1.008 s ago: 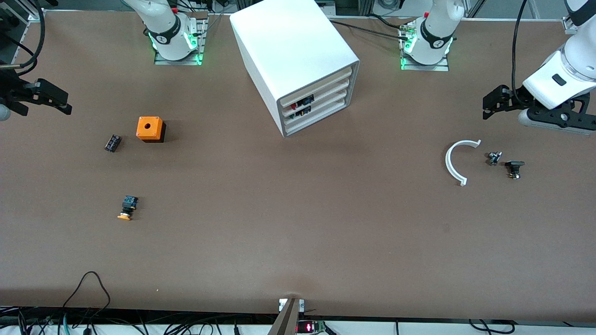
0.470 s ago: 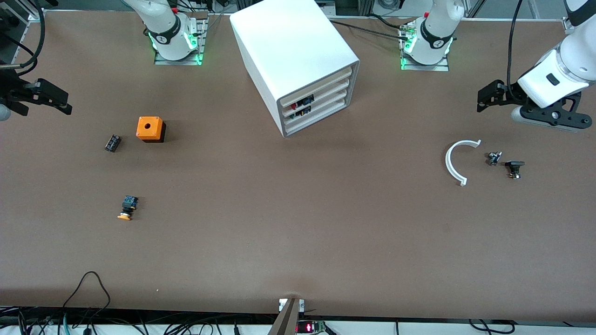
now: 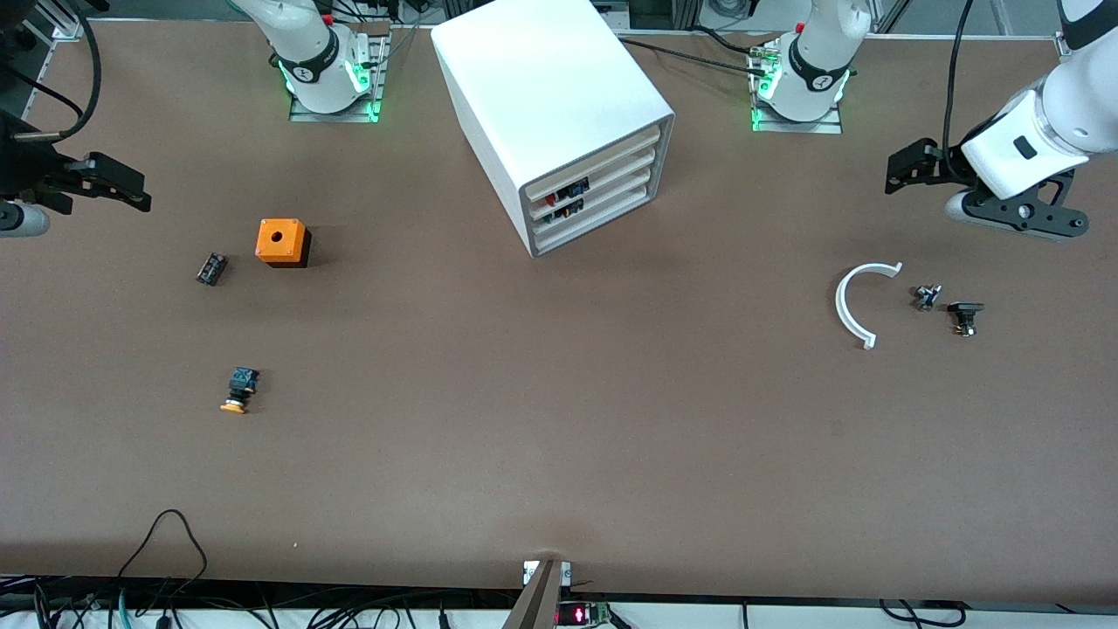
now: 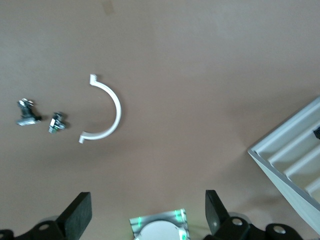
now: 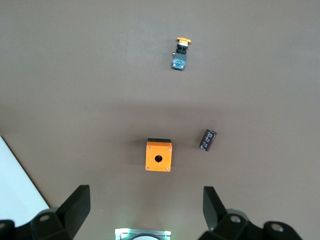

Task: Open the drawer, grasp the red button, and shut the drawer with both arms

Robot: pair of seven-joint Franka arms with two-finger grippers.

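All four drawers (image 3: 603, 190) sit pushed in, so the task has hardly begun. The white cabinet (image 3: 550, 96) stands by the counter's (image 3: 559, 437) edge where the arm bases are, midway along it, turned so the drawer fronts face toward the left arm's end. Through the fronts small parts show, a red cap among them, likely the button (image 3: 554, 199), too small to be sure. The left pincer (image 3: 908, 166) hangs released above the left arm's end edge, fingers (image 4: 77, 215) wide apart, over bare counter near the white curved piece (image 3: 852, 306). The right pincer (image 3: 113, 188) hangs over the right arm's end edge, also spread, with the orange cube (image 3: 281, 240) and orange-capped button (image 3: 238, 390) below its camera. Both look poised to come in toward the loose parts
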